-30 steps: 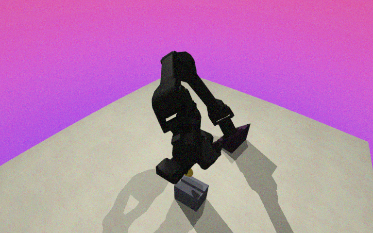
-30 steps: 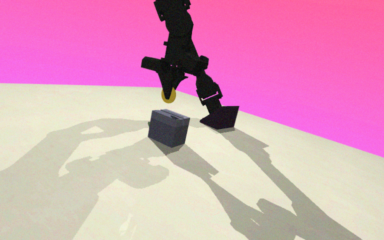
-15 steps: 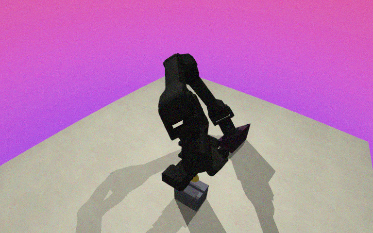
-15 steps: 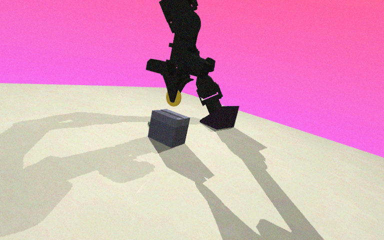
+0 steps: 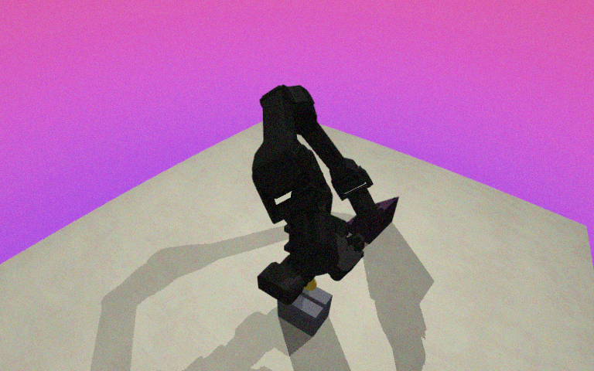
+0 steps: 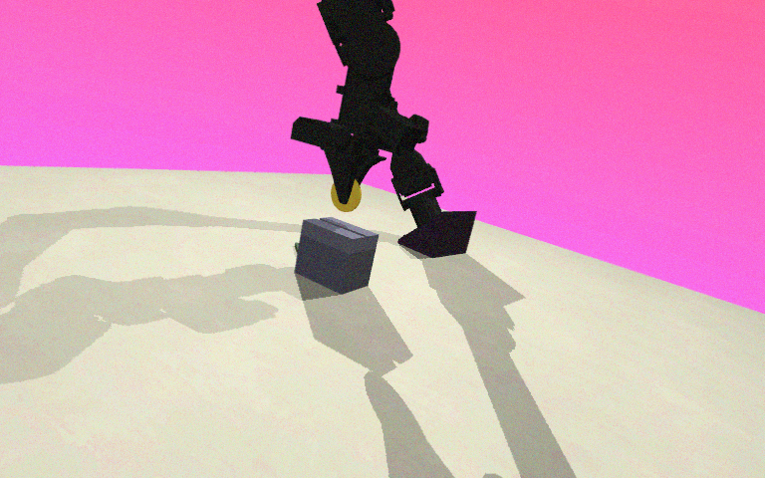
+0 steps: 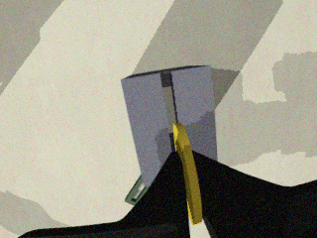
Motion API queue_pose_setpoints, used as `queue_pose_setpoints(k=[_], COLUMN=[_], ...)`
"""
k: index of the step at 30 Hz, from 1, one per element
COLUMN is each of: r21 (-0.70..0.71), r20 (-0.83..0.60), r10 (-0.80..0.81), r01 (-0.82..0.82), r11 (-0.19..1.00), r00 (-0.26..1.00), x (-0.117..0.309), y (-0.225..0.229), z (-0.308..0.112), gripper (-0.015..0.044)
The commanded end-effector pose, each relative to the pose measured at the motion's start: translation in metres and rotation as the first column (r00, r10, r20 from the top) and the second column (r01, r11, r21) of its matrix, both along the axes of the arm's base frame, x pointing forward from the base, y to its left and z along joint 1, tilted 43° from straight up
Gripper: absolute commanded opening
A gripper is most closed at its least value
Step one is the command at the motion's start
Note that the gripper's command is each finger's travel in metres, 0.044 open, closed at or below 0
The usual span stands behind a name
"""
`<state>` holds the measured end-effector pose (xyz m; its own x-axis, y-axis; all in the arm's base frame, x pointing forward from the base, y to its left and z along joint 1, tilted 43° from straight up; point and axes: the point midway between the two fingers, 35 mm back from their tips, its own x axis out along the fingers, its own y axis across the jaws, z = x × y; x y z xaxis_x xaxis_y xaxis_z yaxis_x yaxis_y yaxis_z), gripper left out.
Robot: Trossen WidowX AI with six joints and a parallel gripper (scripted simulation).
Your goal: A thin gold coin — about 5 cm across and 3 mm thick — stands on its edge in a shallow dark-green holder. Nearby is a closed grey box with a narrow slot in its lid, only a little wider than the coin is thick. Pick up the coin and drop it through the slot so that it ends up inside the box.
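Note:
The gold coin is upright on edge, gripped between the two black fingertips. My gripper is shut on it and holds it in the air above the grey box. In the exterior view a gap shows between coin and lid. In the wrist view the lid's slot runs away from the coin's far edge, and the coin looks slightly turned against it. The dark-green holder is empty in the wrist view, partly hidden by box and finger.
The arm's dark purple base stands behind and to the right of the box in the top and exterior views. Shadows of the arm fall across the pale table top and part of the lid. The arm hides the holder in the top view.

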<state>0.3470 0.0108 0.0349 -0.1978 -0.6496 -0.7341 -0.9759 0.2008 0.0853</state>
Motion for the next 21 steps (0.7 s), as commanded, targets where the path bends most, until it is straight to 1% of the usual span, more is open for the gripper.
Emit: queue_pose_setpoints(k=[1, 21], r21=[-0.001, -0.002], r20=[0.003, 0.003], r10=[-0.004, -0.003], r01=[0.004, 0.003], r11=[1.0, 1.0], r00=[1.0, 1.0], x=[0.0021, 0.001], y=[0.0004, 0.0], z=[-0.0037, -0.0045], gripper=[0.0, 0.0])
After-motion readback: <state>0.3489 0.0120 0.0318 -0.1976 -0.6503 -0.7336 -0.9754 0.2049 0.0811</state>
